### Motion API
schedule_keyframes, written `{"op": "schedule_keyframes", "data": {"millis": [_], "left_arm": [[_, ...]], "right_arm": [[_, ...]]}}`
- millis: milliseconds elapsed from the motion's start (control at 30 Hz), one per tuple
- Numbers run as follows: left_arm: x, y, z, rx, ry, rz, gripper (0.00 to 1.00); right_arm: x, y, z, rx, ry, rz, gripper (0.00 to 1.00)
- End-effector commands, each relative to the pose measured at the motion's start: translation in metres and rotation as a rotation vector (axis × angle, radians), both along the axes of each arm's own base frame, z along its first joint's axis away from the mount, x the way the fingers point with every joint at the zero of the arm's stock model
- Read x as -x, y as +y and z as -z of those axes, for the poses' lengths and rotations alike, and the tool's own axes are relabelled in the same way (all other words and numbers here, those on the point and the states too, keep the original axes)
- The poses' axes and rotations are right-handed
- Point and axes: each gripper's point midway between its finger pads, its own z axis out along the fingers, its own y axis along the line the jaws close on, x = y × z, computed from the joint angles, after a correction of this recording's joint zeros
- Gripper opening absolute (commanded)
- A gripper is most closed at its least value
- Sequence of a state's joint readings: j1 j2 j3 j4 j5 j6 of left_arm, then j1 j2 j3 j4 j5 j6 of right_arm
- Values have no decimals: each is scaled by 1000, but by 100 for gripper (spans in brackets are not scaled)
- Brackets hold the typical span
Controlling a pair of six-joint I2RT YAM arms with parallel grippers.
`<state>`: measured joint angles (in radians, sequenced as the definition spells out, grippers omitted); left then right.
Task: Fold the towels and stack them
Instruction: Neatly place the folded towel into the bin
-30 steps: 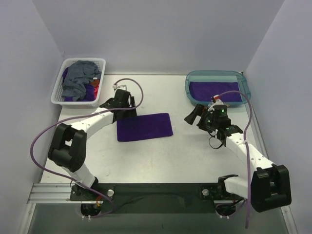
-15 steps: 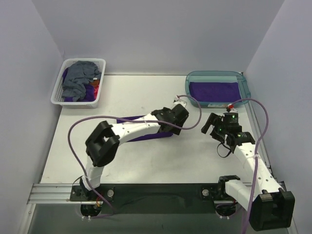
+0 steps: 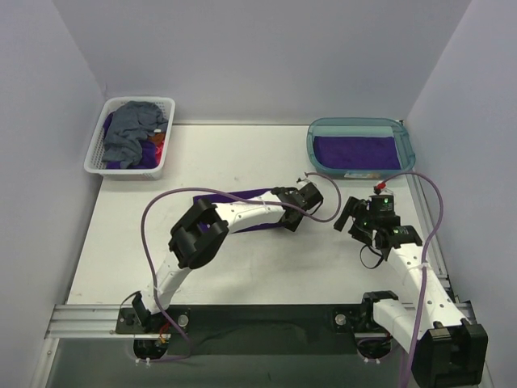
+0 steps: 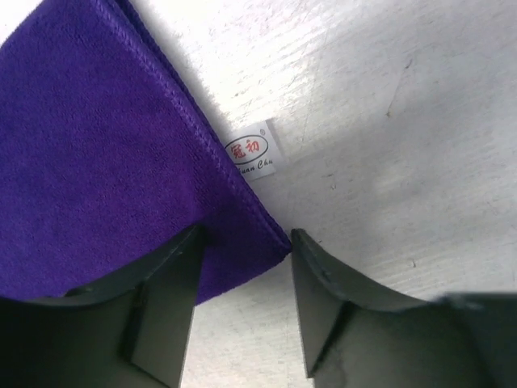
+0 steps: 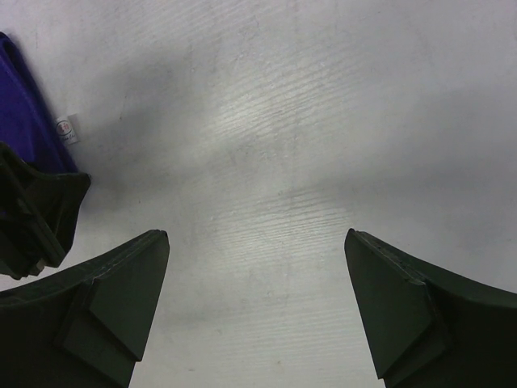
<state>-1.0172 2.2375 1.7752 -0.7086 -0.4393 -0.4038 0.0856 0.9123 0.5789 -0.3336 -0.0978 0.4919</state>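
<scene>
Purple towel (image 4: 97, 145) corner inside parted left end effector (image 4: 245, 240) — lying flat.

You have one readable label: a small white tag (image 4: 252, 151) sewn into the hem of the folded purple towel (image 4: 105, 162), at a corner on the towel's right end. In the left wrist view it carries a red oval with two red Chinese characters, too small to make out for sure. Beneath them runs dark Latin script, of which you can read "uan Chu". In the right wrist view the tag (image 5: 68, 129) is too small to read.
</scene>
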Motion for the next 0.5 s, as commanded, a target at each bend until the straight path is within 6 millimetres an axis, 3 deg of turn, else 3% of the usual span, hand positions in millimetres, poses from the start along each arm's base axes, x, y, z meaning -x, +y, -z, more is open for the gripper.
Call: {"op": "schedule_keyframes", "data": {"millis": [0, 133, 167, 233, 300, 467], "left_arm": [[2, 8, 14, -57, 28, 1, 56], [7, 15, 29, -84, 55, -8, 30], [8, 18, 32, -88, 58, -15, 15], [8, 20, 29, -79, 61, -17, 2], [10, 24, 28, -69, 77, -15, 0], [10, 11, -6, 81, 41, 25, 0]], "right_arm": [[4, 0, 5, -2, 16, -10, 95], [2, 6, 5, -31, 10, -28, 94], [1, 8, 6, -38, 16, -36, 94], [-2, 15, 3, -70, 0, -57, 94], [-8, 22, 2, -111, -12, -57, 94], [-21, 58, 3, -313, 9, -82, 95]]}}
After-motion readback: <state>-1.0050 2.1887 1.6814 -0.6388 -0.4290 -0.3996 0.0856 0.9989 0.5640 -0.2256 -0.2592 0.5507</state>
